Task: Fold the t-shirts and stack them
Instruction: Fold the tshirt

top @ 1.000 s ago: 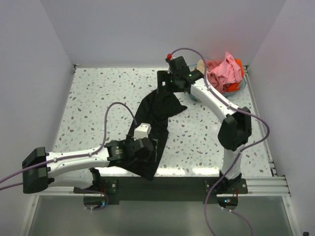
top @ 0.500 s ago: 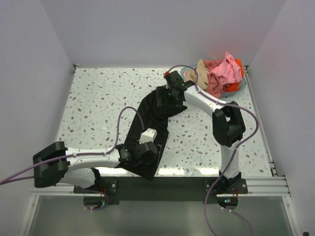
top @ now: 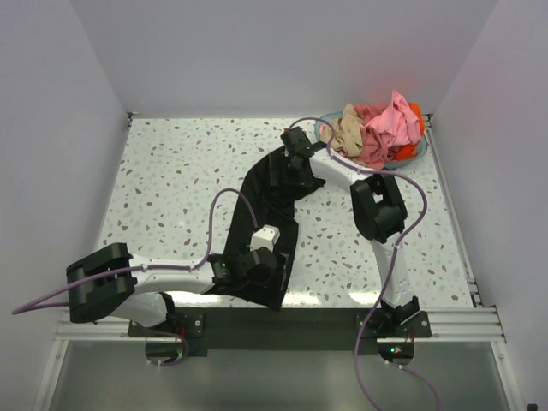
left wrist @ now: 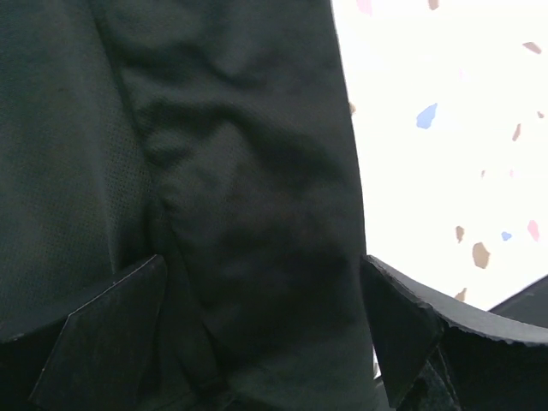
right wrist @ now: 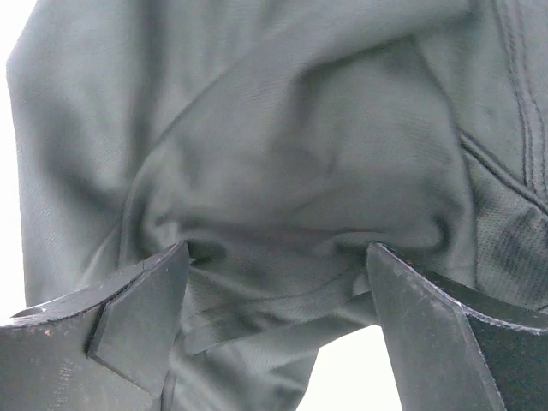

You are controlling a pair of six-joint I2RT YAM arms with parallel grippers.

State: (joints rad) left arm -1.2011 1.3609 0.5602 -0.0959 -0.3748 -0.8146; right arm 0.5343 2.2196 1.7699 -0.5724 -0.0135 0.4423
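A large black t-shirt [top: 274, 201] lies bunched in a long diagonal strip from the table's middle back to its near edge. My left gripper [top: 259, 272] is open and low over the shirt's near end, with the black cloth [left wrist: 240, 154] filling the space between its fingers [left wrist: 111, 317]. Over the far end my right gripper [top: 292, 171] is open, its jaws on either side of a bunched fold [right wrist: 291, 257]. Pink [top: 390, 120], tan [top: 347, 133] and orange-red [top: 415, 111] t-shirts are heaped at the back right.
The heap sits in a teal round basket [top: 419, 151] in the back right corner. White walls close the table on three sides. A black rail [top: 282, 330] with both arm bases runs along the near edge. Speckled tabletop [top: 171, 180] shows left of the black shirt.
My right arm has swung toward me and down from near the basket onto the shirt's far end, its jaws widening slightly. My left gripper has slid a little rightward along the near end.
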